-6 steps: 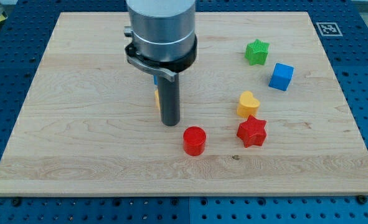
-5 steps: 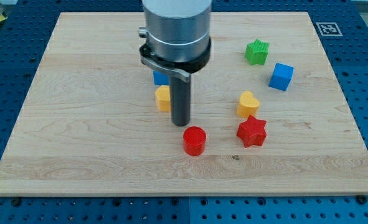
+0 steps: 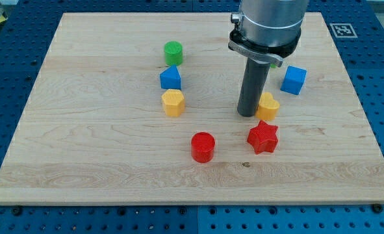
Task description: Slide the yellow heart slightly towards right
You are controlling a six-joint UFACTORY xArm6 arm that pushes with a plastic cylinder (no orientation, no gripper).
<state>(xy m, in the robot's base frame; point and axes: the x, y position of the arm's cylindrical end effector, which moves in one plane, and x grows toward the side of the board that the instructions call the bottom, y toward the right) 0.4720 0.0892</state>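
1. I am standing my tip (image 3: 247, 114) on the wooden worktop (image 3: 81, 149), right against the view's left side of the yellow heart (image 3: 268, 106); whether the two are touching or just beside each other, I cannot tell.
2. I am carrying no claw, only a bare rod, so nothing is opening or closing on anything.
3. The yellow heart is sitting right of the board's middle, with the red star (image 3: 263, 136) just below it and the blue cube (image 3: 294, 79) up to its right.
4. I am judging the heart a small, light, rigid piece that should slide readily on the smooth wood. There is no taking hold; the place to press is the middle of its left face, since an off-centre push would likely spin it towards the star.
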